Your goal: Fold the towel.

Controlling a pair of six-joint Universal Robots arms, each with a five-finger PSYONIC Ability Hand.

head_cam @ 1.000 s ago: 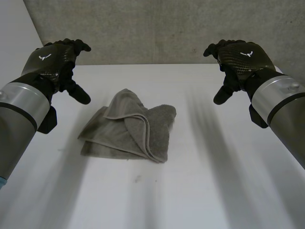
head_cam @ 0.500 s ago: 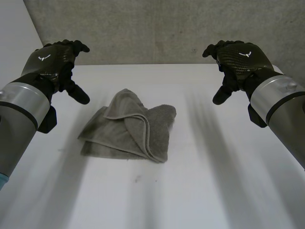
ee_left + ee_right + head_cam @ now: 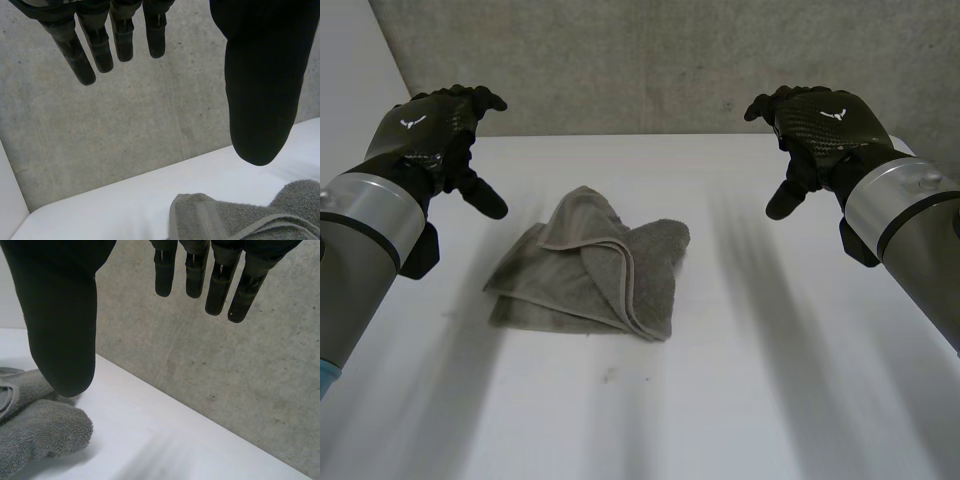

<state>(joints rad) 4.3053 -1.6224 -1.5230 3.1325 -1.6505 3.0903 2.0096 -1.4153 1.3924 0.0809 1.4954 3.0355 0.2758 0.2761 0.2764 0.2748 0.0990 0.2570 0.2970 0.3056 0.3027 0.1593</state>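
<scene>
Item: one grey terry towel (image 3: pixel 590 265), lying crumpled on the white table (image 3: pixel 770 390), a little toward the left arm's side of the table's middle and between the two arms. It is partly doubled over itself. A hemmed edge curves across the upper layers, a rounded fluffy lobe juts toward the right arm's side, and the bottom layer lies flat on the table. Left hand (image 3: pixel 432 130): black, raised over the far left part of the table, well apart from the towel, with its back turned upward. In the left wrist view its fingers (image 3: pixel 82 55) are straight and side by side and its thumb (image 3: pixel 260 90) is set wide of them, with only air between; the towel (image 3: pixel 225 220) lies on the table below the thumb. Right hand (image 3: pixel 820 125): black, raised over the far right part of the table, likewise well apart from the towel. In the right wrist view its fingers (image 3: pixel 220 285) are straight and its thumb (image 3: pixel 60 325) is held wide, grasping nothing; the towel's lobe (image 3: pixel 35 435) lies below the thumb. Backdrop: a grey concrete wall (image 3: pixel 650 60) behind the table's far edge.
</scene>
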